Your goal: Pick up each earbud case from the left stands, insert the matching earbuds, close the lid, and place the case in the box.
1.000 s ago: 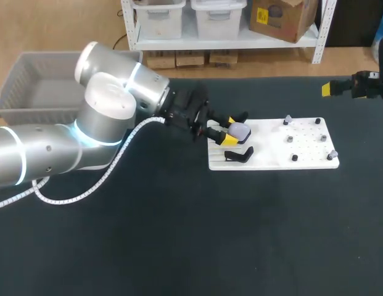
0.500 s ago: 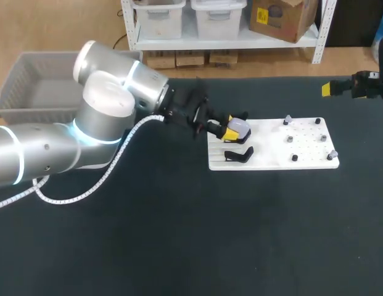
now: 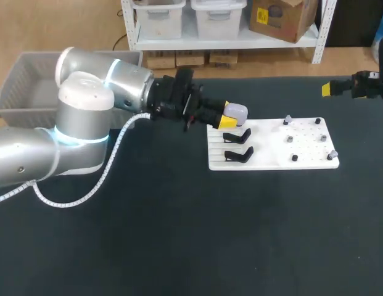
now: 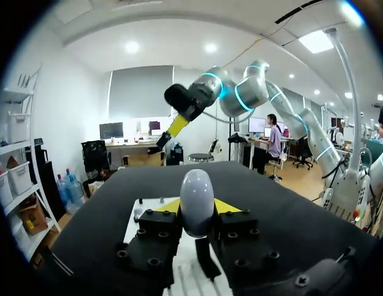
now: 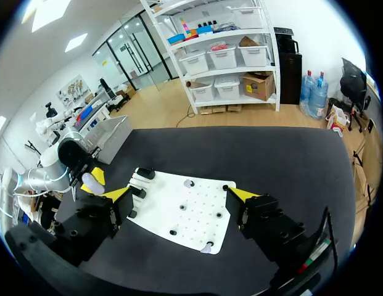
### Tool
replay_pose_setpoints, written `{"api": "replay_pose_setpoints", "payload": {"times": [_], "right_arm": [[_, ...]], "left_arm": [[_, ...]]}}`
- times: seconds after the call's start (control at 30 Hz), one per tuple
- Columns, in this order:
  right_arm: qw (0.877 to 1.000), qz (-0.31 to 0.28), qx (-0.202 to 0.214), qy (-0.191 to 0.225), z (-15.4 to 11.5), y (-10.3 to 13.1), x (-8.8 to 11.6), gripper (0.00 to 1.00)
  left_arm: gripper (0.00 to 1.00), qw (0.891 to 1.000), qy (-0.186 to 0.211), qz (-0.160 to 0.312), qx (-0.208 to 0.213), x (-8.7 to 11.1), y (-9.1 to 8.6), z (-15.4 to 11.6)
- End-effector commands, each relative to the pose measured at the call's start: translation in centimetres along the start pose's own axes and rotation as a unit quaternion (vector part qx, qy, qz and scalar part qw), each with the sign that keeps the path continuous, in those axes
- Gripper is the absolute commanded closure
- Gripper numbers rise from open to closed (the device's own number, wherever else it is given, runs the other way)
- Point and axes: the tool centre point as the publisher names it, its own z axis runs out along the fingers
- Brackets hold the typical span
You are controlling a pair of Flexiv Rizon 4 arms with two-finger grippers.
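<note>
The grey box (image 3: 31, 92) at the table's far left shows no case, so I judge the task barely begun; the white board (image 3: 271, 161) carries three bare black stands (image 3: 238, 154) at its left end and small grey earbuds (image 3: 290, 139) over its right half. The left gripper (image 3: 229, 118) has its fingers clamped on a pale egg-shaped earbud case (image 3: 237, 111), held in the air just above the far stand; the right gripper (image 5: 180, 195) hangs near the table's far right edge, fingers wide apart, holding nothing. Fitting the earbuds, closing the lid and boxing the case all seem left to do.
</note>
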Motion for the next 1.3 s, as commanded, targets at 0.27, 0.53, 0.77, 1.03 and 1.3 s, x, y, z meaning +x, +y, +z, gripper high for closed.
{"api": "replay_pose_setpoints", "payload": {"times": [0.27,0.53,0.77,1.03,1.3], "right_arm": [[1.0,0.0,-0.001,0.0,0.0,-0.1,0.0,0.0],[1.0,0.0,-0.001,0.0,0.0,-0.1,0.0,0.0],[1.0,0.0,-0.001,0.0,0.0,-0.1,0.0,0.0],[1.0,0.0,-0.001,0.0,0.0,-0.1,0.0,0.0],[1.0,-0.018,-0.002,0.002,-0.6,1.1,0.7,0.0]], "left_arm": [[1.0,0.998,-0.015,0.006,-0.068,-2.2,-2.9,0.5],[1.0,0.996,-0.01,-0.002,-0.088,-2.2,-3.6,0.4],[1.0,0.996,-0.027,-0.005,-0.085,-2.2,-3.7,0.6],[1.0,0.996,-0.03,-0.001,-0.086,-2.1,-3.4,0.6],[1.0,0.996,-0.03,-0.001,-0.086,-2.1,-3.4,0.6]]}}
